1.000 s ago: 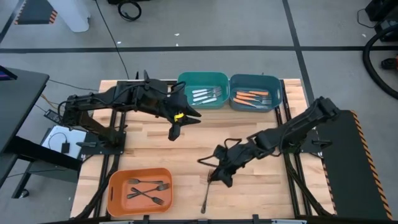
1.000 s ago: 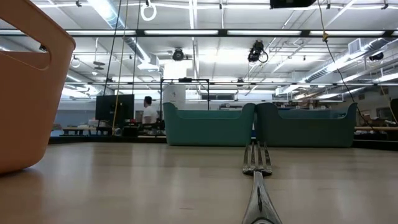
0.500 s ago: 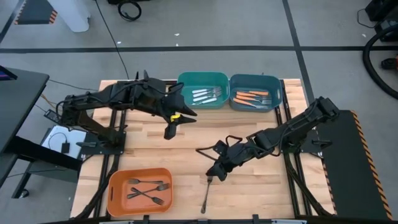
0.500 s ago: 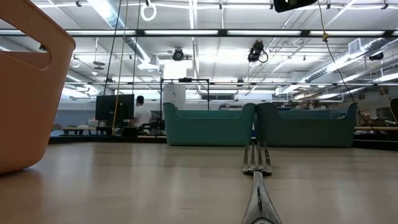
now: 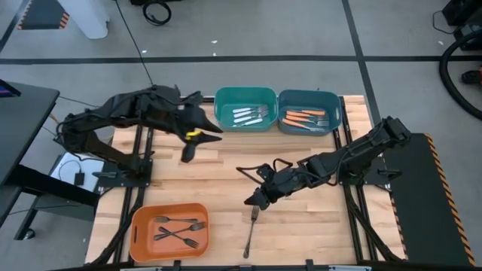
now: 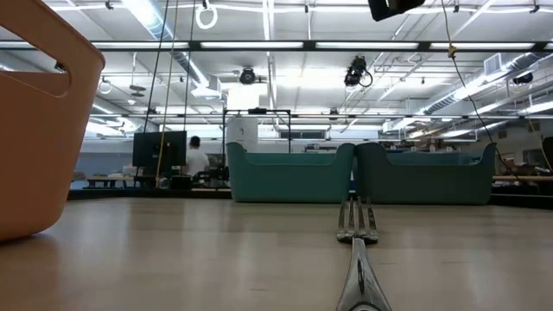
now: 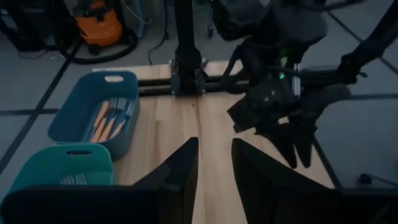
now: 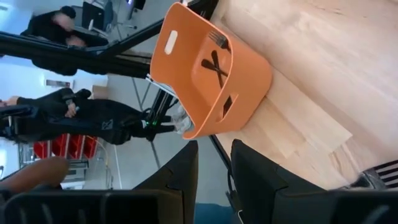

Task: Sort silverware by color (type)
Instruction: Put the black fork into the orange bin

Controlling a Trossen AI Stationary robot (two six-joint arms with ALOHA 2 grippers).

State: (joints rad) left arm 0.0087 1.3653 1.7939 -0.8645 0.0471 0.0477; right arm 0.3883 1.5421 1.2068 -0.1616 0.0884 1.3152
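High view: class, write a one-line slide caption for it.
Both empty grippers, left and right, hover open over the table; one dark fork lies unsorted beside the orange bin.

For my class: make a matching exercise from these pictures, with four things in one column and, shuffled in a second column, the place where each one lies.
Things:
1. white-handled forks
2. orange-handled forks
3. dark forks
4. single fork

Places:
A. on the bare table, near its front edge
B. in the orange bin
C. in the blue bin
D. in the teal bin

Pairs: 1-D, 2-C, 3-B, 4-A
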